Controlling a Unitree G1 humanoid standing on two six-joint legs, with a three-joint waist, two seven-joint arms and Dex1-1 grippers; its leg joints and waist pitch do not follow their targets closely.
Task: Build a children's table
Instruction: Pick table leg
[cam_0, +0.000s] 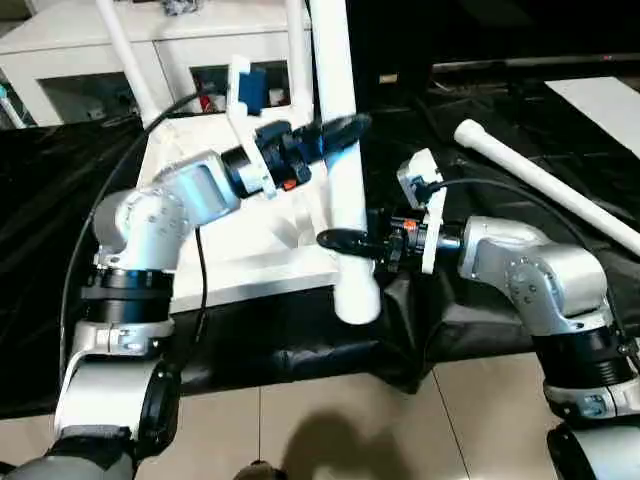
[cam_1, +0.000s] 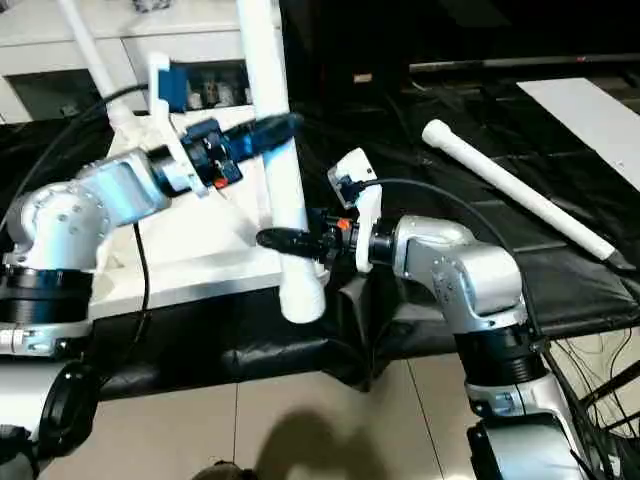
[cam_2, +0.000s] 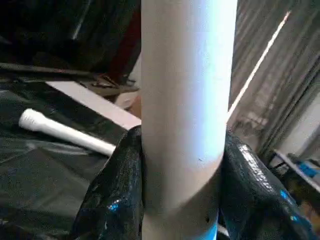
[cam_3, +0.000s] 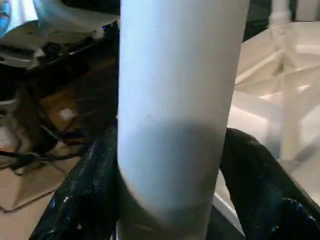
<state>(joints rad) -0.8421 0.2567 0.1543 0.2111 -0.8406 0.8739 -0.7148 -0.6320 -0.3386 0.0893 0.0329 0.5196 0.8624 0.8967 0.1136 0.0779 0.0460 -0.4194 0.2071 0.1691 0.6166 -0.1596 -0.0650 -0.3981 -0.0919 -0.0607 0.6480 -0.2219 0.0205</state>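
The white tabletop (cam_0: 250, 265) lies underside up on a black cloth, its ribs showing. Two white legs (cam_0: 125, 50) (cam_0: 297, 50) stand upright at its far corners. A third white leg (cam_0: 335, 70) stands nearly upright at the near right corner. Its lower end hangs just past the tabletop's edge, and I cannot tell whether it sits in a socket. My left gripper (cam_0: 342, 130) is shut on this leg higher up, black fingers (cam_2: 115, 200) pressed on both sides. My right gripper (cam_0: 342, 240) clasps the same leg lower down, fingers (cam_3: 255, 185) against it.
Another white leg (cam_0: 545, 185) lies loose on the black cloth (cam_0: 60, 200) to the right, threaded end toward the back. A white cabinet (cam_0: 80, 60) stands behind the tabletop. Beige floor tiles (cam_0: 350, 420) begin at the cloth's near edge.
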